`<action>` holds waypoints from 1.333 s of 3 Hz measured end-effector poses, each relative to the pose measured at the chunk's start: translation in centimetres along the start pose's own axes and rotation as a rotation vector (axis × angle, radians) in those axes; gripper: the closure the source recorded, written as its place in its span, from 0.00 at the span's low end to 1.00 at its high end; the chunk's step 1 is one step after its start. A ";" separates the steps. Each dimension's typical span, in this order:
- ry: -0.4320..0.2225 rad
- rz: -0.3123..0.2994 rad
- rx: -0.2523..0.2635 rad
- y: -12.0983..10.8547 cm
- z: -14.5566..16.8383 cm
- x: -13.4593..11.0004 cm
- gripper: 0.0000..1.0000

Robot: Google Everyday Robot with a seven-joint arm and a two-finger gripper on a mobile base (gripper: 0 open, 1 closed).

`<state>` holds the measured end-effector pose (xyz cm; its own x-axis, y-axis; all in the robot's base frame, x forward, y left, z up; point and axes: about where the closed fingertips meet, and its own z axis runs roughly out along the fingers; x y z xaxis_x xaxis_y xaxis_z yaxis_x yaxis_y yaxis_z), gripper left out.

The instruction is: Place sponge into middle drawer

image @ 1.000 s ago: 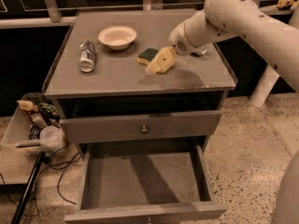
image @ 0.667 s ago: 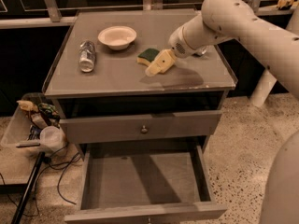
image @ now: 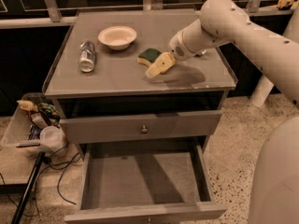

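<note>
The gripper (image: 158,65) (grip: cannot tell) sits at the sponge (image: 149,55) edge, middle drawer (image: 140,185) wide open below.

We see a grey desk (image: 117,80), a white bowl (image: 117,36), a green-and-yellow sponge (image: 149,55), our cream gripper (image: 153,71) just beside it, and a plain grey middle drawer (image: 145,183).

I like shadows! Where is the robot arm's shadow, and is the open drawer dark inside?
Camera view: the arm's dark shadow lies on the grey cabinet top right of the gripper, which is beside the pale yellow and green foam sponge. Camera view: a dark band crosses the floor of the wide grey wooden middle drawer.
</note>
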<state>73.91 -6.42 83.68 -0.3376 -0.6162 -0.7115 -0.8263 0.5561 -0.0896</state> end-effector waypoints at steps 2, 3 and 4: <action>0.000 0.000 0.000 0.0 0.0 0.0 0.41; 0.000 0.000 0.000 0.0 0.0 0.0 0.66; 0.000 0.000 0.000 0.0 0.0 0.0 0.88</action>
<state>73.93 -6.40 83.65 -0.3378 -0.6161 -0.7115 -0.8264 0.5559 -0.0891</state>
